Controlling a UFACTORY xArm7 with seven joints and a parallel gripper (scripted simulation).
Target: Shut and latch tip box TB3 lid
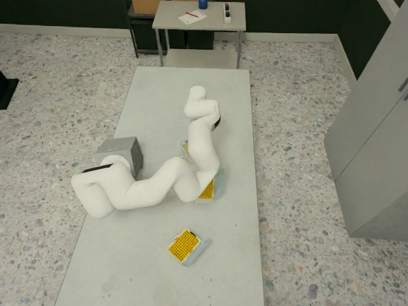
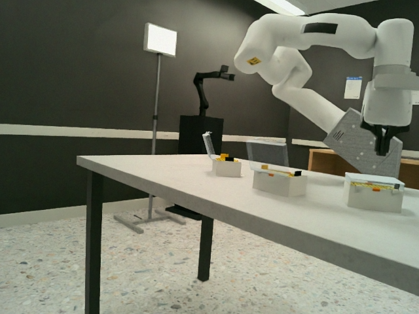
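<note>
In the top view the gripper is hidden under the arm (image 1: 201, 145), and two boxes are largely covered by it: only a corner of one box (image 1: 185, 148) and a yellow strip of another (image 1: 208, 190) are seen. In the exterior view the bench (image 2: 203, 189) is cut off at the right edge. Box labels are too small to be read, so TB3 cannot be told apart.
</note>
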